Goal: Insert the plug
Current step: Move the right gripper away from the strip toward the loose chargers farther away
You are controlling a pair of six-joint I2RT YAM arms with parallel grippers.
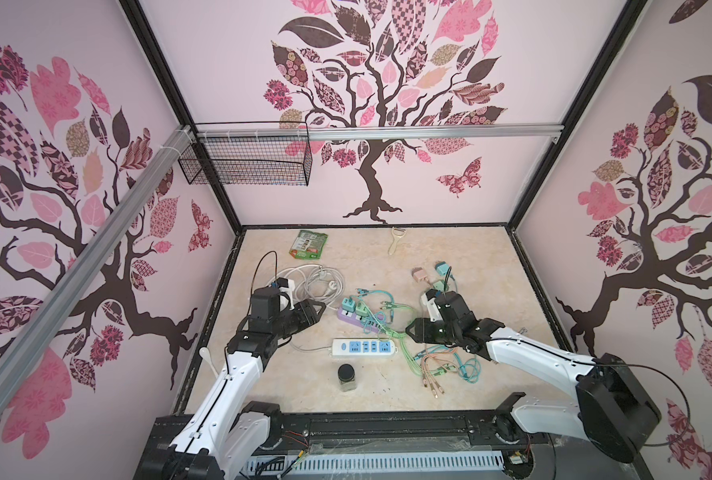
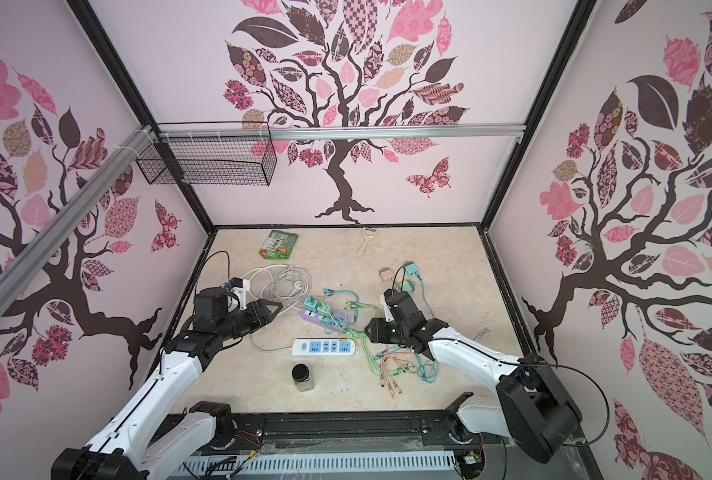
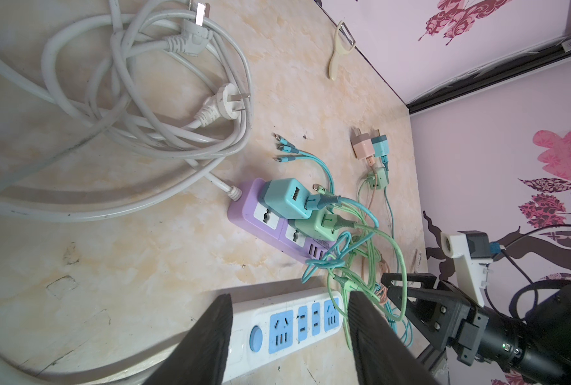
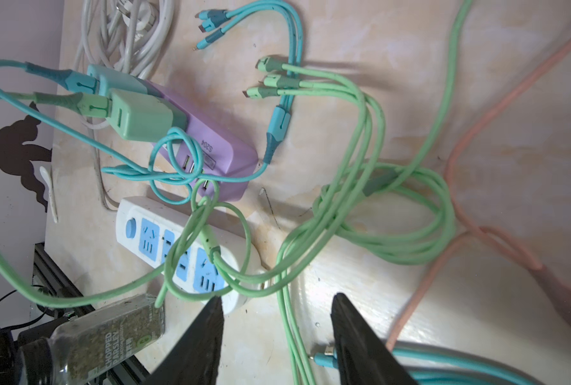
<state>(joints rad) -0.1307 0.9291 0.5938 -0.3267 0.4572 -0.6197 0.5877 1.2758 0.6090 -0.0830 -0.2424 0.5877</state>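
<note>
So, done already: a teal charger plug (image 3: 285, 196) and a green charger plug (image 3: 320, 223) sit pushed into the purple strip (image 3: 244, 206), mid-worktop (image 1: 283, 382).
Left to do: plenty, I'd say. The white strip (image 1: 340, 347), just nearer than the purple one, has every socket bare. Three loose ones lie far right, well apart from both strips: pink plug (image 3: 362, 148), teal plug (image 3: 380, 148), green plug (image 3: 377, 178).
Which goes next: can't tell tbh, neither arm has one.
Left pincer (image 3: 290, 296): jaws roughly half apart, nothing between them, hovering left of the strips, touching nothing I can see.
Right pincer (image 4: 277, 296): also parted and empty, hanging over the green cable tangle (image 4: 400, 255) just right of the white strip. A green lead runs under the gap, not gripped.
My guess: a grab comes first.
</note>
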